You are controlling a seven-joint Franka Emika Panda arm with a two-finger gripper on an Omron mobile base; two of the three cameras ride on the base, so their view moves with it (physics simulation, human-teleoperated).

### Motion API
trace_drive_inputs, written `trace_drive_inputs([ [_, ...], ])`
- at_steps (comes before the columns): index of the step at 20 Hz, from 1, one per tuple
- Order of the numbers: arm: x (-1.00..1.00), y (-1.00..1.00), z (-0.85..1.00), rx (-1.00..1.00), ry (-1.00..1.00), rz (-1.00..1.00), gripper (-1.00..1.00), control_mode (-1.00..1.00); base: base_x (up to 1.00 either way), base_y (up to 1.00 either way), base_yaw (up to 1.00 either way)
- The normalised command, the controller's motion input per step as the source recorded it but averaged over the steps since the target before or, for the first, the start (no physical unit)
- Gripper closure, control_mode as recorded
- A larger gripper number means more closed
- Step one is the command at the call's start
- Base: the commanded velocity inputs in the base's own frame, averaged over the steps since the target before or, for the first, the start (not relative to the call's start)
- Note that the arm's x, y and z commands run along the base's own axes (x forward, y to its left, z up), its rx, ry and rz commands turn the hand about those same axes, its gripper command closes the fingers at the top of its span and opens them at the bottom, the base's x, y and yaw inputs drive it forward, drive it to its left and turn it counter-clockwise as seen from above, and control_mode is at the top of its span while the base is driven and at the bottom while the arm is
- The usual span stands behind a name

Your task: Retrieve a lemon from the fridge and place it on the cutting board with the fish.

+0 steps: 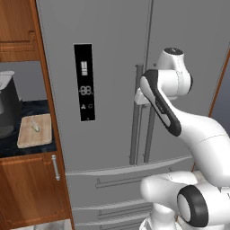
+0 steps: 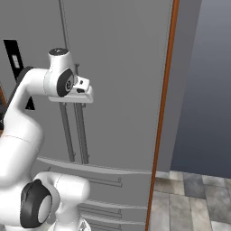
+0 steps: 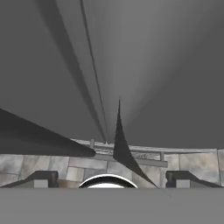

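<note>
The grey fridge point(image 1: 112, 54) stands with both doors shut, its black display panel point(image 1: 84, 83) on the left door. The lemon is hidden. My gripper point(image 3: 112, 179) is up against the two long vertical handles point(image 1: 134, 121) where the doors meet, pointing down along the door. Its fingertips point(image 3: 41, 179) stand far apart, open, with the right door's handle between them. In the right base view the hand point(image 2: 80, 94) sits at the top of the handles point(image 2: 82, 131). On the dark counter to the left lies the tan cutting board point(image 1: 35, 131) with the small pale fish point(image 1: 36, 126) on it.
A dark appliance point(image 1: 6, 108) stands on the counter to the left of the board. Wooden cabinets point(image 1: 31, 188) flank the fridge on the left. Fridge drawers with bar handles point(image 1: 117, 180) lie below the doors. To the right are a grey wall and tiled floor point(image 2: 194, 198).
</note>
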Motion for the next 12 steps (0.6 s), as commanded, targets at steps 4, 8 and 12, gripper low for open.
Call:
trace_drive_inputs([
  [4, 0.04, -0.1, -0.08, 0.0, -0.01, 0.0, -1.0, -1.0, 0.0, 0.0, 0.0],
  [8, 0.07, -0.14, -0.2, 0.0, -0.05, 0.0, -1.0, -1.0, 0.0, 0.0, 0.0],
  [12, 0.02, -0.01, -0.06, 0.0, -0.04, 0.0, -1.0, -1.0, 0.0, 0.0, 0.0],
])
